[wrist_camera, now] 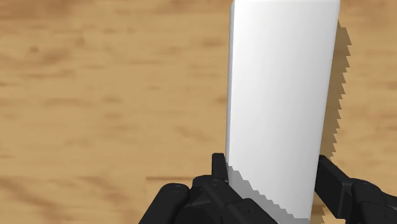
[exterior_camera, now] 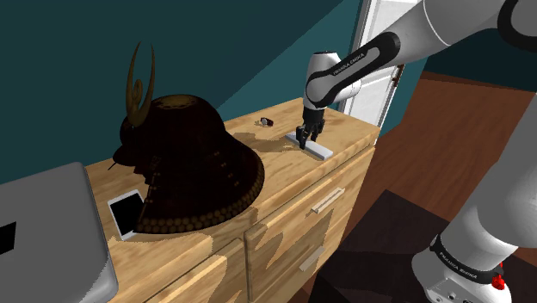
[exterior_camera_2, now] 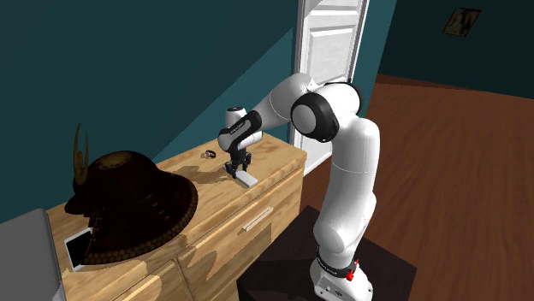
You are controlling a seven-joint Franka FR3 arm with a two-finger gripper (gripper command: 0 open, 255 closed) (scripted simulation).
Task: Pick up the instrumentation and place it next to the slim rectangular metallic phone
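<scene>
Pale flat instrument (exterior_camera: 317, 149) is well apart from the black-faced phone (exterior_camera: 126, 212).

Outstretched arm (exterior_camera: 447, 34), end effector (exterior_camera: 307, 134) clasping white slab (exterior_camera: 320, 150)

One helmet (exterior_camera: 191, 163), one phone (exterior_camera: 126, 212), one slab (exterior_camera: 317, 149).

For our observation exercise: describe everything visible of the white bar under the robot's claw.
The white bar is a plain, long, flat slab with straight edges and no markings; its material is unclear. It lies flat on the wooden cabinet top, near the front edge, apart from the helmet. The claw stands over one end; it clamps the bar.
</scene>
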